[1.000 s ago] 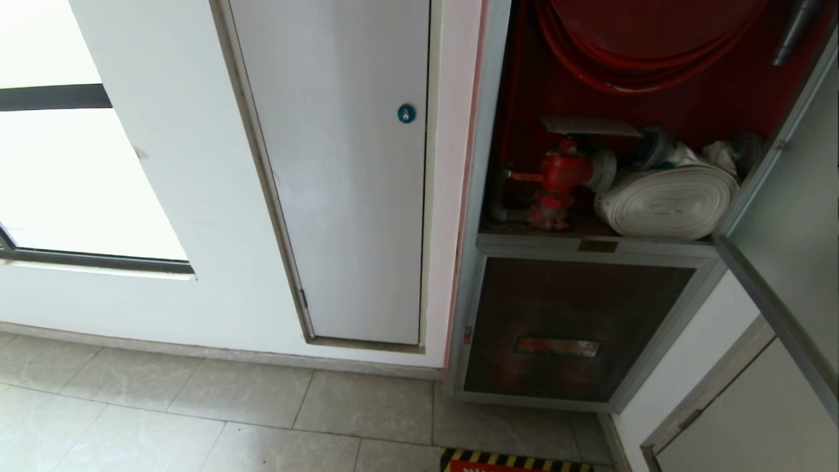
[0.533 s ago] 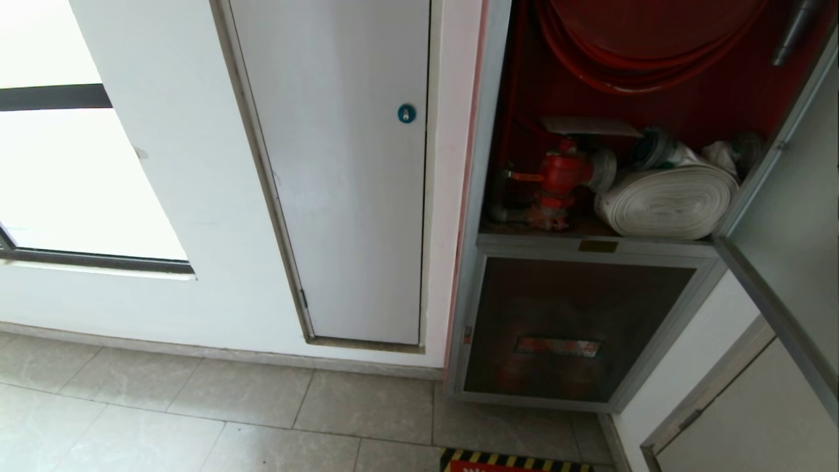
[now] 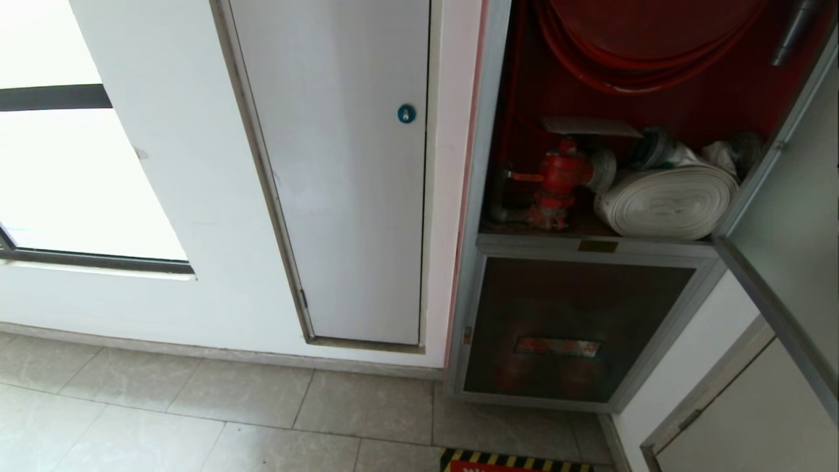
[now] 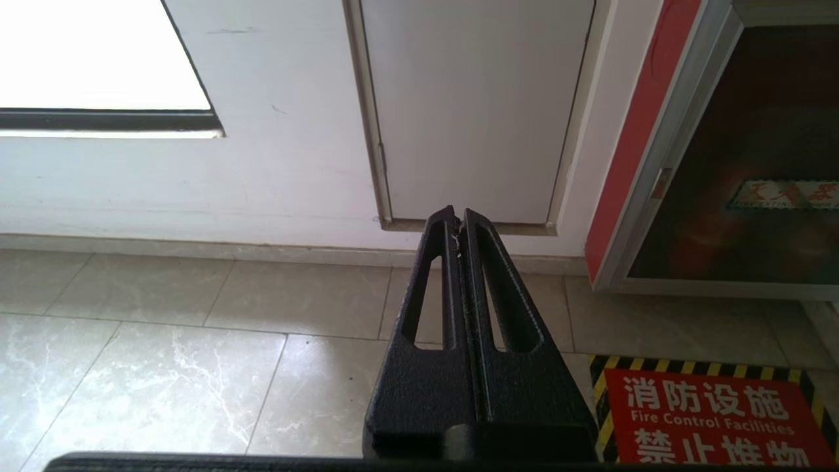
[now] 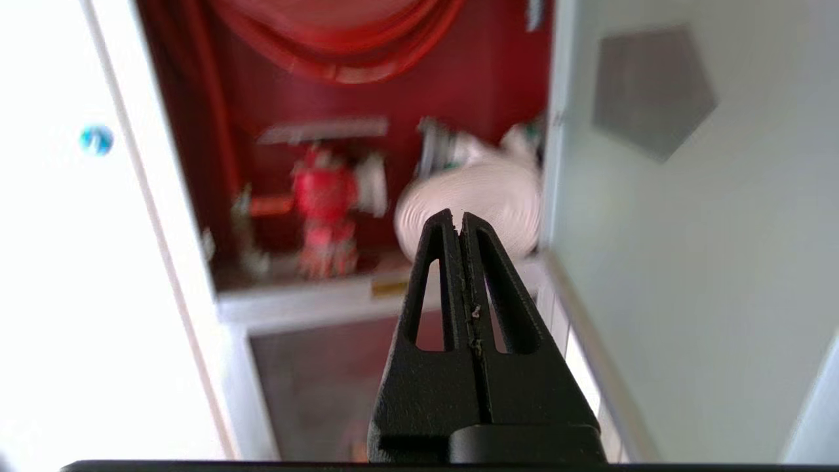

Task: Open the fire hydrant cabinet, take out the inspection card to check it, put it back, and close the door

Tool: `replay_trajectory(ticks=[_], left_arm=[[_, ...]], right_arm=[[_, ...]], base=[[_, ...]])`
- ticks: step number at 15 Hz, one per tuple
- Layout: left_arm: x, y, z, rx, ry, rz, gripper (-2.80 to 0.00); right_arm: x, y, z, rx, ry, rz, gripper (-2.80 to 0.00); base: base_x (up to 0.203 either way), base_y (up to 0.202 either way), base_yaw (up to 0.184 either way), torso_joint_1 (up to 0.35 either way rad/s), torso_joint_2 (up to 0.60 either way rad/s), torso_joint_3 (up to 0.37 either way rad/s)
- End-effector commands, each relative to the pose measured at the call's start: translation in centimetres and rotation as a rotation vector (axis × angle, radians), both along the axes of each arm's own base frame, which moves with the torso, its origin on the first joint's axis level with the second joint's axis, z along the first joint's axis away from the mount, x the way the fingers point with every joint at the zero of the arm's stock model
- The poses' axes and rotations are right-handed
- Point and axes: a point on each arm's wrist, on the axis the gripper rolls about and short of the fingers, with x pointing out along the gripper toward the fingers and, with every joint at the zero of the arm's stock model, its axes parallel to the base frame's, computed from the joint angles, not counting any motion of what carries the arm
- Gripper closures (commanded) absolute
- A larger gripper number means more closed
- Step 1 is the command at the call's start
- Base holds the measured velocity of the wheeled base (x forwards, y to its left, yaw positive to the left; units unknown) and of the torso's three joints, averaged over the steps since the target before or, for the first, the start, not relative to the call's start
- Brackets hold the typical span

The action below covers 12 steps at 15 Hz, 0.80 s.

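The fire hydrant cabinet point(image 3: 482, 164) stands open, red inside, with the hose reel point(image 3: 642, 39), red valve point(image 3: 560, 174) and white rolled hose point(image 3: 665, 200). A flat pale sheet, apparently the inspection card point(image 3: 590, 126), lies level just above the valve, also seen in the right wrist view point(image 5: 321, 130). The door point(image 3: 786, 196) is swung out to the right; its pentagonal sticker point(image 5: 652, 92) shows from behind. My right gripper point(image 5: 457, 215) is shut and empty, pointing at the rolled hose from in front of the opening. My left gripper point(image 4: 457, 213) is shut, low over the floor. Neither arm shows in the head view.
A white panel door with a round blue lock point(image 3: 406, 113) is left of the cabinet. A smaller dark glass panel point(image 3: 570, 328) sits below the shelf. A red floor sign with striped border point(image 4: 708, 419) lies before it. A bright window point(image 3: 65, 183) is far left.
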Motion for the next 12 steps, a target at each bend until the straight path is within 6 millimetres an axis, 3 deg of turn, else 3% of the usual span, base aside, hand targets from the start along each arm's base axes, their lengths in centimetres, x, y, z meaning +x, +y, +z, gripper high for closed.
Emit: replay_trajectory(ticks=[1, 9, 12], left_arm=[[0.0, 0.0, 0.0, 0.000, 0.001, 0.000, 0.00], [0.0, 0.0, 0.0, 0.000, 0.002, 0.000, 0.00], [0.0, 0.0, 0.0, 0.000, 0.000, 0.000, 0.00]], right_arm=[[-2.0, 0.2, -1.4, -0.004, 0.027, 0.028, 0.00], [-4.8, 0.5, -7.6, -0.022, 0.272, 0.187, 0.00], [-5.0, 0.6, -10.4, -0.027, 0.336, 0.238, 0.00]], base=[[0.000, 0.000, 0.000, 0.000, 0.00, 0.000], [0.000, 0.000, 0.000, 0.000, 0.00, 0.000], [0.000, 0.000, 0.000, 0.000, 0.00, 0.000]])
